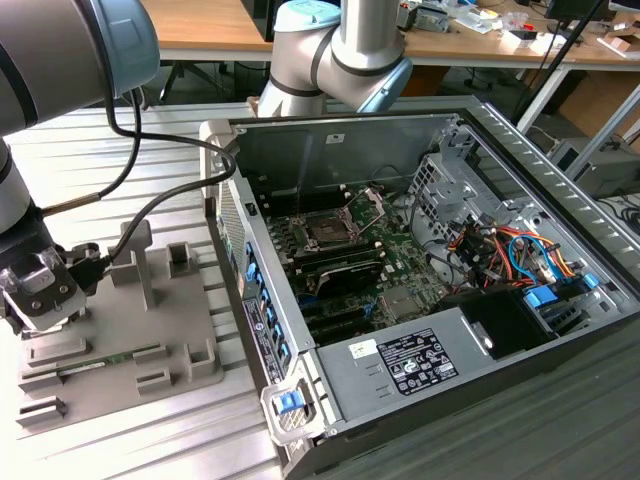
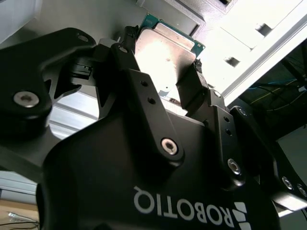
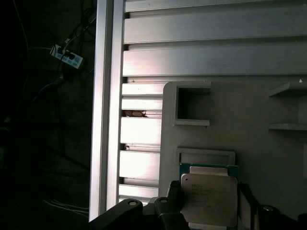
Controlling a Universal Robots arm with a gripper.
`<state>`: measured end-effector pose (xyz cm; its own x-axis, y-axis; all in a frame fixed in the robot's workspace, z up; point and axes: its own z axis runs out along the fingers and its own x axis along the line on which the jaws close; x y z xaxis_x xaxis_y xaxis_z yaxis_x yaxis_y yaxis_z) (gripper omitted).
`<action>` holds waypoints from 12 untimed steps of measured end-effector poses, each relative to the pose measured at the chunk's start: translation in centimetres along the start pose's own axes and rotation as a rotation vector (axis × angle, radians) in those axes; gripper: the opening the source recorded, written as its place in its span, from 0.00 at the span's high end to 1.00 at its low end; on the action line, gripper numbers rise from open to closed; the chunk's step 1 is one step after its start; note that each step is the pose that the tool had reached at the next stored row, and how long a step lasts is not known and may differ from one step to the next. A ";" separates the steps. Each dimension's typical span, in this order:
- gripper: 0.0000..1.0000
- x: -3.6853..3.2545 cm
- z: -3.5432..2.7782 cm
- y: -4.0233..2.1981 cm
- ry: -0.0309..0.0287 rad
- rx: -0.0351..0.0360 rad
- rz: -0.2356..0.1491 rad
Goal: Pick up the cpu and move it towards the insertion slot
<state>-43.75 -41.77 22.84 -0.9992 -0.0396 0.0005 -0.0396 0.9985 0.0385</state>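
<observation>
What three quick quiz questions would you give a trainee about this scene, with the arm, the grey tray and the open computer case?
1. True or false: the tool grips the cpu between its fingers.
2. Multiple choice: in the exterior view, the tool hangs over A) the grey tray, B) the green circuit board, C) a wooden desk.
3. Fill in: the insertion slot lies inside the computer case, toward the exterior view's ____ of the tool.

Key: 1 true; 2 A; 3 right.
</observation>
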 end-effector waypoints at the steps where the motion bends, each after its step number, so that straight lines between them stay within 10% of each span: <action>1: 0.45 0.00 -0.03 0.00 0.0000 0.0000 0.000; 12: 0.45 0.00 -0.47 0.02 -0.0001 0.0000 0.000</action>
<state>-43.75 -41.76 23.31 -0.9992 -0.0396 0.0004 -0.0395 0.9985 0.0386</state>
